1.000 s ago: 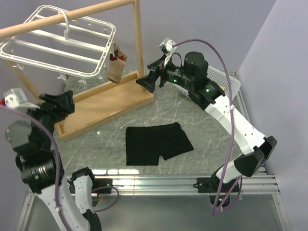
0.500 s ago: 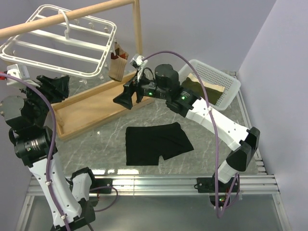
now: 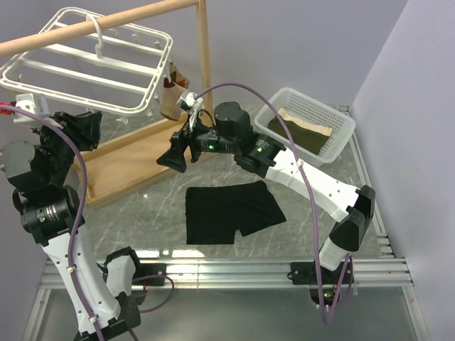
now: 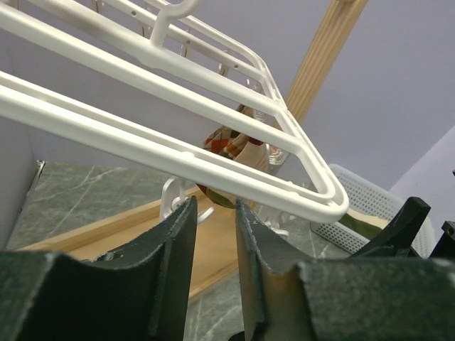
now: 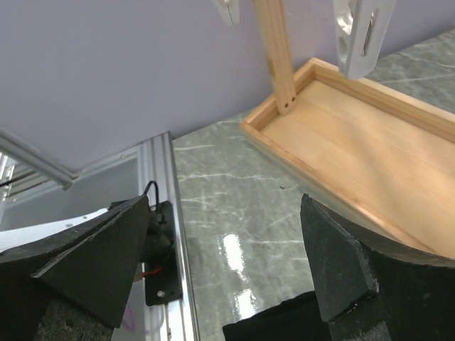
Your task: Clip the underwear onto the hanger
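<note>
The black underwear [image 3: 231,211] lies flat on the marble table, and its edge [image 5: 284,323] shows at the bottom of the right wrist view. The white hanger [image 3: 85,60] hangs from the wooden pole, its bars [image 4: 178,106] close above my left gripper [image 4: 215,206]. That gripper [image 3: 87,130] sits just under the hanger's near edge, jaws a narrow gap apart with nothing between them. A white clip [image 4: 170,195] dangles just behind its left fingertip. My right gripper [image 3: 173,155] hovers wide open above the table, up and left of the underwear, holding nothing [image 5: 224,206].
The wooden stand's tray [image 3: 142,153] and post [image 3: 206,57] lie behind the grippers. A small brown garment [image 3: 173,96] hangs at the hanger's corner. A white basket [image 3: 298,94] with a folded olive cloth [image 3: 302,131] stands at the back right. Two clips [image 5: 359,35] dangle above the tray.
My right arm has swung left and down from the basket side towards the tray's front. The left gripper rose under the hanger and its jaws have narrowed.
</note>
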Controlling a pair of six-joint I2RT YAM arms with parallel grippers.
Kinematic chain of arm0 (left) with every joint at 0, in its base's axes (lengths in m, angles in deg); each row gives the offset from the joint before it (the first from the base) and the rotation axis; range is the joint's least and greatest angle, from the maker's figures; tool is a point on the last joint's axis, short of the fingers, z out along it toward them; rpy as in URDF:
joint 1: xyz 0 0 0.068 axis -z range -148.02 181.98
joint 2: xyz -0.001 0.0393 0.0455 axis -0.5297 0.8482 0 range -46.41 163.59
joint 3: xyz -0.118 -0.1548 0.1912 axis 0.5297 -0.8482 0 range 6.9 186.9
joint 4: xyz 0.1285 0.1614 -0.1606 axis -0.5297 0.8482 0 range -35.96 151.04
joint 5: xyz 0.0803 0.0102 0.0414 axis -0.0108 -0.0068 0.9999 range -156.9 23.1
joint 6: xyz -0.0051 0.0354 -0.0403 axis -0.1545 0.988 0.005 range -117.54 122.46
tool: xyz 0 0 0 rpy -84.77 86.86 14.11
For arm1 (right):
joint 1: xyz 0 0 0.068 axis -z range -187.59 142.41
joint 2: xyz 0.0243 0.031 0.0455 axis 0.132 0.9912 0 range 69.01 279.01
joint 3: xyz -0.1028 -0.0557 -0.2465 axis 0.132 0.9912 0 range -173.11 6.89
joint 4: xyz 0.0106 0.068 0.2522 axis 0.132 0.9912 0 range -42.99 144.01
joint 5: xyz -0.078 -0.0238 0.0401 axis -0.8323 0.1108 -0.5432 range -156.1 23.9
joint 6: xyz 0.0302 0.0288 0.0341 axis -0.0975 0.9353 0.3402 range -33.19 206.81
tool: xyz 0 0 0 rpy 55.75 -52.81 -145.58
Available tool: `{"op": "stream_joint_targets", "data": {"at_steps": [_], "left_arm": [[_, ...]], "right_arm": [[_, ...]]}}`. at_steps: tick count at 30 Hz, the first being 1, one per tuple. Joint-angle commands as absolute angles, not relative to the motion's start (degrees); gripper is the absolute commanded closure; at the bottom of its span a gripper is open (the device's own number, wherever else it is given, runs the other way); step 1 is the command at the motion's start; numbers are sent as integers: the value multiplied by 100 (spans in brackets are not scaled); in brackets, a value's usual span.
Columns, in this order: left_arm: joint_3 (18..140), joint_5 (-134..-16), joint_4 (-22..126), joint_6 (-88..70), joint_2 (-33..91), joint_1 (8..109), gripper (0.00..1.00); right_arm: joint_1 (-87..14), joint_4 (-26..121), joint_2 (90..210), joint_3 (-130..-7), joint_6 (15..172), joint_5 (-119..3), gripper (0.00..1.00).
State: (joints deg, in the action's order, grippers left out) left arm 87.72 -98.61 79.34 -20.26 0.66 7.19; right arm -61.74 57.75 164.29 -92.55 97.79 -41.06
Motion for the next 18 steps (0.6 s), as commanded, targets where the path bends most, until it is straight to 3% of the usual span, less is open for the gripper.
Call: {"op": "stream_joint_targets", "data": {"at_steps": [1,9,10,13,18], "left_arm": [[8776,-10118,7856,-1785,-9,693,68],[8732,-10162,7918,-1758,79,693,86],[8758,-10153,7935,-1749,79,693,86],[8855,-10031,8067,-1644,61,693,68],[9100,-9681,8365,-1495,-36,702,63]], "right_arm": [[-6199,5466,16331,-9594,9762,-3903,7],[-6392,4929,16516,-9786,9824,-3850,13],[-6427,4964,16603,-9857,9780,-3859,14],[-6471,4991,16674,-9981,9823,-3833,14],[-6498,5026,16674,-9955,9841,-3850,14]]}}
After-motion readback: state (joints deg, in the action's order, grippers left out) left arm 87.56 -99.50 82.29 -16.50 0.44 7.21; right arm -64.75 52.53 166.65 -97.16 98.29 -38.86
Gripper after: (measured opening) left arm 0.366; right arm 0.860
